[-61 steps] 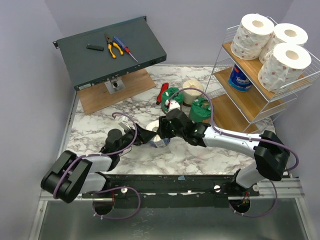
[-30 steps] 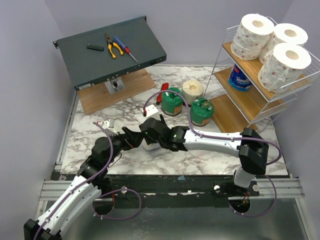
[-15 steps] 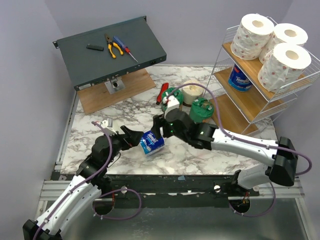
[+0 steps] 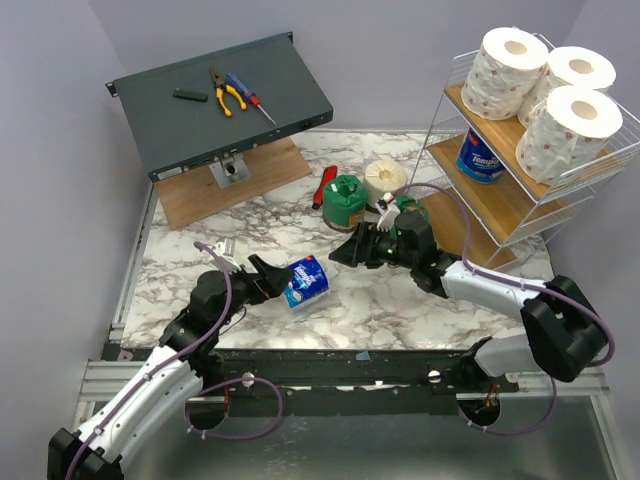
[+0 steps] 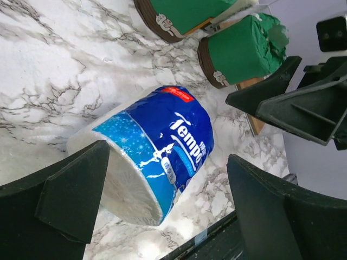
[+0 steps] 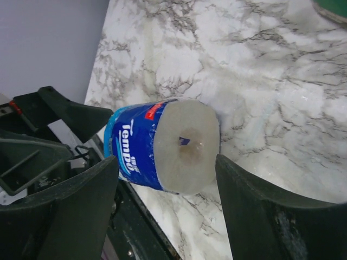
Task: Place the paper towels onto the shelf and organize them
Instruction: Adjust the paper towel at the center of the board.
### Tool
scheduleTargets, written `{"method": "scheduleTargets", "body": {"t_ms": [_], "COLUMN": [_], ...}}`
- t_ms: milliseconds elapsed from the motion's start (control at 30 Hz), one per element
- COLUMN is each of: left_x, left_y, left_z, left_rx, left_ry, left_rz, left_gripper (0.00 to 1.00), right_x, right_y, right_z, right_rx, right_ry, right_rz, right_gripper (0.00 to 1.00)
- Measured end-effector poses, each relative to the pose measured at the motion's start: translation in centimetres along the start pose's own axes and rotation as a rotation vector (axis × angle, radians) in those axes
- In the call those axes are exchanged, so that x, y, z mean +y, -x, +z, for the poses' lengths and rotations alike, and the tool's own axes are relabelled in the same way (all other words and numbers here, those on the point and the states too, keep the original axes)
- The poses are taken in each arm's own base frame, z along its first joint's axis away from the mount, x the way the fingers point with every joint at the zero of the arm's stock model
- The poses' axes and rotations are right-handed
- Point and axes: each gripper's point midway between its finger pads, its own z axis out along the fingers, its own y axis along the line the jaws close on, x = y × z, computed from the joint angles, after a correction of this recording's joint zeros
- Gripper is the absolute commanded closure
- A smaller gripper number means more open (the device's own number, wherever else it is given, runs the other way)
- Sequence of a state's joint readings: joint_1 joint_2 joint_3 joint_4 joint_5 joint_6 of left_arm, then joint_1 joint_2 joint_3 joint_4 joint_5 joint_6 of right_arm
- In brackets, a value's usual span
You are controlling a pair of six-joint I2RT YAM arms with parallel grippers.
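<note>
Right hand (image 4: 346, 252) retreated, spread; left hand (image 4: 273, 279) spread beside blue roll (image 4: 307, 283), maybe touching.

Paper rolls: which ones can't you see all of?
- Top view: right-hand green roll, mostly behind the right arm.
- Top view: blue roll on the shelf, partly hidden by the tier above.
- Left wrist view: left-hand green roll, cut off by the top edge.

"Tempo" on blue-wrapped roll (image 5: 162, 157)
</note>
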State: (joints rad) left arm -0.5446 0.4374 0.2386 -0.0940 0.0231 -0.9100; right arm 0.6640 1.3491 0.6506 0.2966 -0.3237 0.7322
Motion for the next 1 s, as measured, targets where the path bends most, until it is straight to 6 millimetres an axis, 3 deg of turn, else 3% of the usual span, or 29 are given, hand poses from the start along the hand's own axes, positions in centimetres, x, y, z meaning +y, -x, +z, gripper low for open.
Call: {"method": "scheduleTargets", "body": {"t_ms": [233, 433, 733, 1000], "left_x": [0.2, 0.7, 0.7, 1.9], "left_y": [-2.3, -3.6, -3.6, -4.6], "left_z": [0.8, 1.3, 1.7, 2.7], "left_rx": [0.081, 0.129, 0.129, 0.169], "left_ry": [-0.047, -0.049, -0.049, -0.001], "left_rz": [-0.032, -0.048, -0.045, -0.043], "left_gripper": [0.15, 0.16, 0.16, 0.16], "right_x": [1.5, 0.7, 1.9, 2.5], "right_y": [-1.3, -2.9, -4.9, -5.9], "right_z": [1.6, 2.5, 0.9, -0.1], "right_rx": [0.075, 0.13, 0.161, 0.189], "right_ry": [0.161, 0.169, 0.194, 0.198], "right_rz": [0.045, 0.083, 0.063, 0.053], "right_gripper": [0.28, 0.29, 0.3, 0.29]}}
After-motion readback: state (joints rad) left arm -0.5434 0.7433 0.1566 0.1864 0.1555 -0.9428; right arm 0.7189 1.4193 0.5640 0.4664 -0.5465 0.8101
